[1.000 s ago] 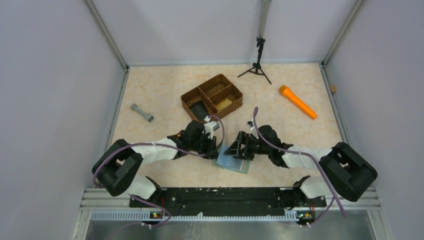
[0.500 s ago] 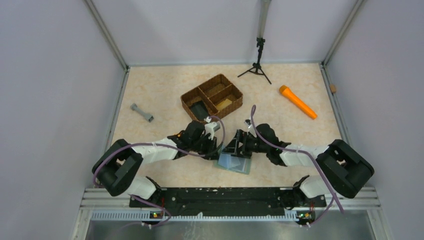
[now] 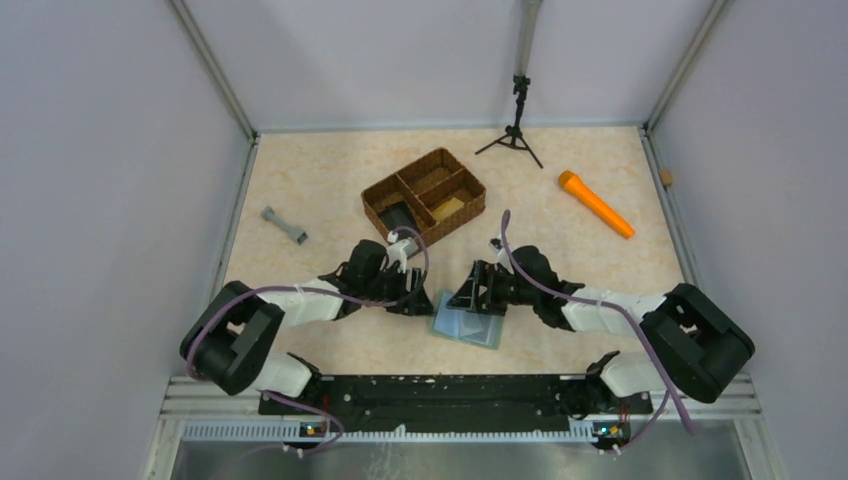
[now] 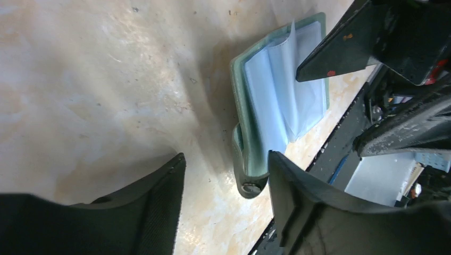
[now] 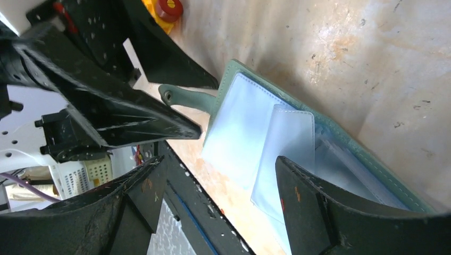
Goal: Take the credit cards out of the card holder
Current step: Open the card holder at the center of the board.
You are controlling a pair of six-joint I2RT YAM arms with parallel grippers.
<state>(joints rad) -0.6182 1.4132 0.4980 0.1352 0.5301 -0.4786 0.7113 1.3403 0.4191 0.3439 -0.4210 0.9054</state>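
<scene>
Item, one: card holder [image 3: 467, 322], a flat grey-green folding wallet of soft, stitched material with rounded corners. It lies open on the table [image 3: 320, 170], its inner face up. Inside are pale blue-clear plastic pocket leaves [image 5: 250, 127], smooth and glossy, with one leaf standing partly raised. One strap-like tab [image 4: 247, 186] with a round stud at its end juts from the holder's left edge. Whether credit cards sit in the pockets cannot be told. Claws, two, black and scuffed. The left claw [image 4: 223, 164] is just left of the holder, jaws apart and empty, the tab close by one finger. The right claw [image 5: 219, 162] is over the holder's far edge, jaws spread wide, gripping nothing. Table, one: beige, marbled, stone-patterned top. Basket [image 3: 425, 195], one: brown, woven, in three compartments, beyond the holder. It carries one thick black block [image 3: 398, 217] and one flat yellowish piece [image 3: 447, 208], in separate compartments. Grey dumbbell-shaped piece [image 3: 284, 226], one, well to the holder's far left. Orange cylinder [image 3: 595, 204], one, tapered, well to the holder's far right. Black tripod [image 3: 516, 130], one, small, far beyond the holder by the back wall.
</scene>
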